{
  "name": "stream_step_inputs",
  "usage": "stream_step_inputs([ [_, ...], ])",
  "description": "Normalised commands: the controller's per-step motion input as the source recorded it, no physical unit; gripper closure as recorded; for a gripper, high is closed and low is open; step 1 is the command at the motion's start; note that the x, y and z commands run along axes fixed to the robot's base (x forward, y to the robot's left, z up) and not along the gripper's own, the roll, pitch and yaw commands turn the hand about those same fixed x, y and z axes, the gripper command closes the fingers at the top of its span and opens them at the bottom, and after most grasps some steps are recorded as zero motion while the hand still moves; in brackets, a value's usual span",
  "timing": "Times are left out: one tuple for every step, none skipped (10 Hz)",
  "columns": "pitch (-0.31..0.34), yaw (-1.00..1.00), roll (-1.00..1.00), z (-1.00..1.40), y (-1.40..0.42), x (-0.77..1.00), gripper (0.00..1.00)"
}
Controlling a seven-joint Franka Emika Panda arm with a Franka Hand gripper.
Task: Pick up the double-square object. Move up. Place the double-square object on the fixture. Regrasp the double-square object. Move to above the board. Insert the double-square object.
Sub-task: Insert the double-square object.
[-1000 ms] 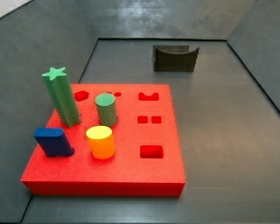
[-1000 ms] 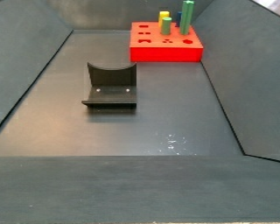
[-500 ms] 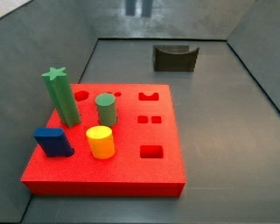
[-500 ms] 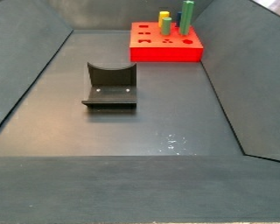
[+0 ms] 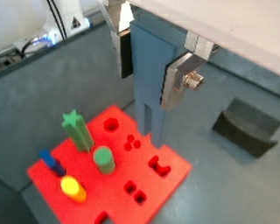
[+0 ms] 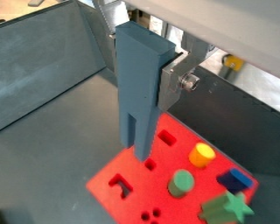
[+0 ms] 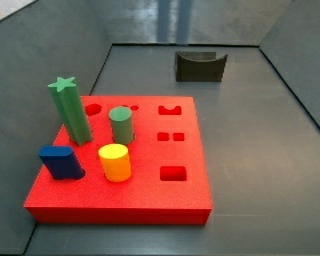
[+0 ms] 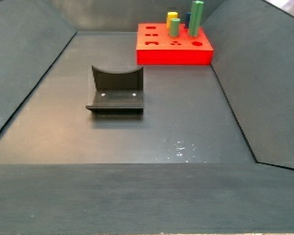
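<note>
My gripper [image 5: 152, 66] is shut on the upper part of the double-square object [image 5: 149, 87], a slate-blue bar that hangs upright with its two prongs pointing down. Both wrist views show it [image 6: 136, 87], with a silver finger [image 5: 181, 80] pressed against its side. The bar hangs above the red board [image 5: 122, 179], clear of its top [image 6: 129, 179]. The board's pair of small square holes [image 7: 172, 136] is open. The dark fixture [image 7: 199, 66] stands empty at the far end and also shows in the wrist view [image 5: 250, 127]. Neither side view shows the gripper clearly.
On the board stand a green star-topped peg [image 7: 72, 110], a green cylinder [image 7: 121, 125], a yellow cylinder [image 7: 113, 162] and a short dark-blue block [image 7: 60, 162]. Sloped grey walls [image 8: 33, 73] enclose the floor. The board sits at the far end in a side view [image 8: 175, 55].
A faint blue-grey smear at the top edge of a side view appeared and has shifted slightly right. Board, pegs and fixture have not moved.
</note>
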Motion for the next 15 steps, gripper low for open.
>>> stream_step_inputs([
  [0.000, 0.02, -0.34, -0.36, -0.05, 0.79, 1.00],
  [0.000, 0.05, -0.31, -0.45, 0.00, 0.83, 1.00],
  [0.027, 0.10, -0.18, -0.73, -0.03, 0.64, 1.00],
  [0.066, 0.27, -0.11, -0.87, 0.00, 0.43, 1.00],
  [0.000, 0.52, 0.00, -1.00, 0.00, 0.07, 1.00],
  [0.000, 0.65, 0.07, -0.98, 0.00, 0.00, 1.00],
  [0.070, 0.58, 0.08, -0.79, -0.05, 0.00, 1.00],
  [0.000, 0.39, -0.01, -0.40, -0.18, 0.00, 1.00],
  [0.000, 0.27, 0.00, -0.11, -0.33, -0.02, 1.00],
  [0.019, 0.13, 0.00, -0.25, -0.20, 0.00, 1.00],
  [0.060, -0.07, 0.07, -0.22, -0.14, -0.22, 1.00],
  [0.071, -0.14, 0.15, -0.19, -0.14, -0.32, 1.00],
  [0.100, -0.19, 0.20, -0.12, -0.09, -0.30, 1.00],
  [0.100, -0.16, 0.18, 0.00, -0.15, -0.21, 1.00],
  [0.027, -0.07, 0.09, 0.00, -0.18, -0.17, 1.00],
])
